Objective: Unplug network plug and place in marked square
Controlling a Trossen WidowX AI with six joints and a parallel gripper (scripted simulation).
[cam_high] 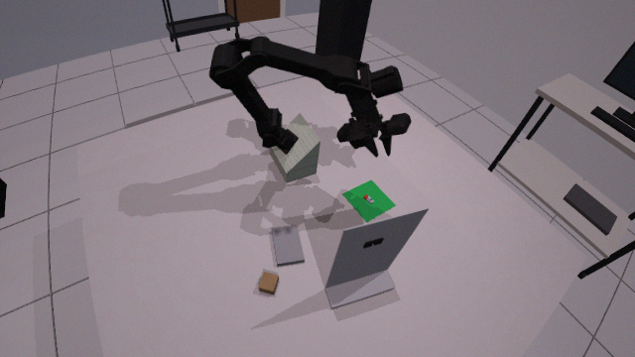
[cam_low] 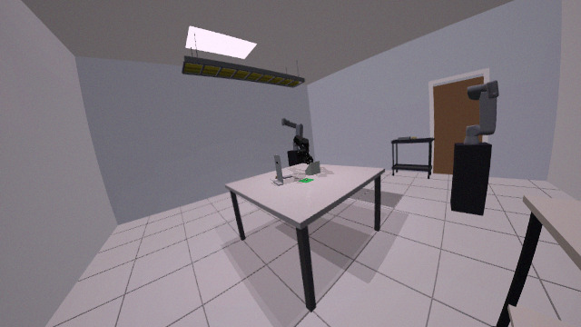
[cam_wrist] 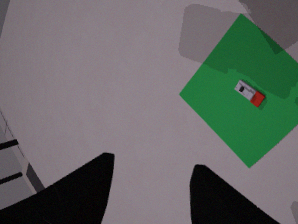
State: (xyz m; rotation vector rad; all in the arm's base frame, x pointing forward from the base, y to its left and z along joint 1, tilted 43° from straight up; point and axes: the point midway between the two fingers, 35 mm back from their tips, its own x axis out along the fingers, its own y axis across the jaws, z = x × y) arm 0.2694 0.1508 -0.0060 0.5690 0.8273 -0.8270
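Green square (cam_high: 379, 192) (cam_low: 310, 181) (cam_wrist: 215, 95) has the little white-and-red plug (cam_high: 368, 199) (cam_wrist: 250, 93) lying inside its edges, red end toward 4 o'clock from the wrist cam. That cam cuts off the square's 3 o'clock corner, and the tab is too small for me to make out. From across the room the plug is basically a speck, and the claw (cam_high: 382, 155) (cam_wrist: 153, 169) gets lost in the dark clump of the black arm (cam_high: 298, 61) (cam_low: 301, 144). Close up it's partway open with nothing in it, up off the table and at 12 o'clock from the square in the top view.

Pale, slightly pinkish tabletop (cam_high: 174, 307) (cam_low: 272, 195) (cam_wrist: 75, 75), big soft shadows over it, some falling across the square. Going by the top view, the upright grey panel (cam_high: 372, 263) (cam_low: 278, 169) is at 6 o'clock from the square with dark openings in it, a grey-green wedge (cam_high: 304, 169) (cam_low: 313, 169) is at 10, a flat grey slab (cam_high: 289, 246) at 8, and a wooden block (cam_high: 268, 283) past that.

Room's got white floor tiles, blue-grey walls, a brown door (cam_high: 255, 10) (cam_low: 447, 123) and a dark cart (cam_high: 203, 25) (cam_low: 413, 141). Monitor (cam_high: 626, 74) at 2 o'clock up top is cropped.
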